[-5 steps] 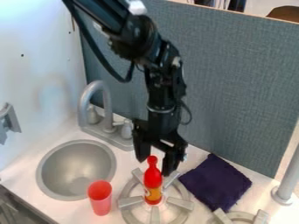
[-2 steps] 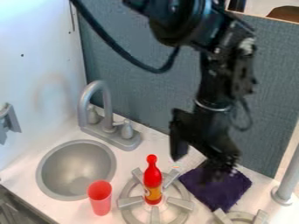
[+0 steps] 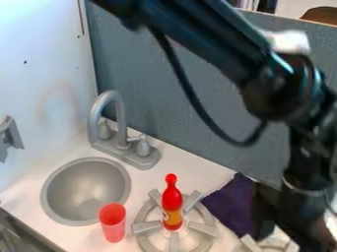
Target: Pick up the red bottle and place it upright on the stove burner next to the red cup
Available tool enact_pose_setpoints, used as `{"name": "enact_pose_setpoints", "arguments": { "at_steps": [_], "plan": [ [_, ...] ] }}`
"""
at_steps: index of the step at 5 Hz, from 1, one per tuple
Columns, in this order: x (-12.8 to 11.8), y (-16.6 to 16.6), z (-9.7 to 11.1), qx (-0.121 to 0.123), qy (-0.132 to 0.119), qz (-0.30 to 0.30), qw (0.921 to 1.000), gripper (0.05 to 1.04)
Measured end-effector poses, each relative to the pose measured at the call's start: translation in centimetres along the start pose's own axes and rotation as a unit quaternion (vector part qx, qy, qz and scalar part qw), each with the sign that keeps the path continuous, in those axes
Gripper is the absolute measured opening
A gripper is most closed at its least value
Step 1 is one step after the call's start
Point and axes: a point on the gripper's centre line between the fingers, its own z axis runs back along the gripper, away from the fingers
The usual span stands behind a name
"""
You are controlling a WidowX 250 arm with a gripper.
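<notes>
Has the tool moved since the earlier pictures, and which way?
Yes. Judged against the faucet, the tool has moved toward the view's right and lower in the view.

On the worktop (image 3: 191, 168), you have the sink (image 3: 84, 189) at left, the faucet (image 3: 122, 140) behind it, and the cup (image 3: 113, 222) just beside its front right rim, between sink and stove burner (image 3: 147, 227). Your bottle (image 3: 172, 204) stands upright on that burner, with the cloth (image 3: 229, 201) lying to the right and a second burner (image 3: 249, 243) before the cloth. Behind the worktop you have the partition (image 3: 145, 83); at its left, the wall (image 3: 46, 59).
</notes>
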Motion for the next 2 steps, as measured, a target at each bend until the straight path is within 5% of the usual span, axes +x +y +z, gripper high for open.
{"name": "enact_pose_setpoints", "arguments": {
  "at_steps": [2],
  "plan": [
    [2.7, 1.1, -4.7, 0.033, 0.002, 0.011, 0.9994, 1.0]
  ]
}}
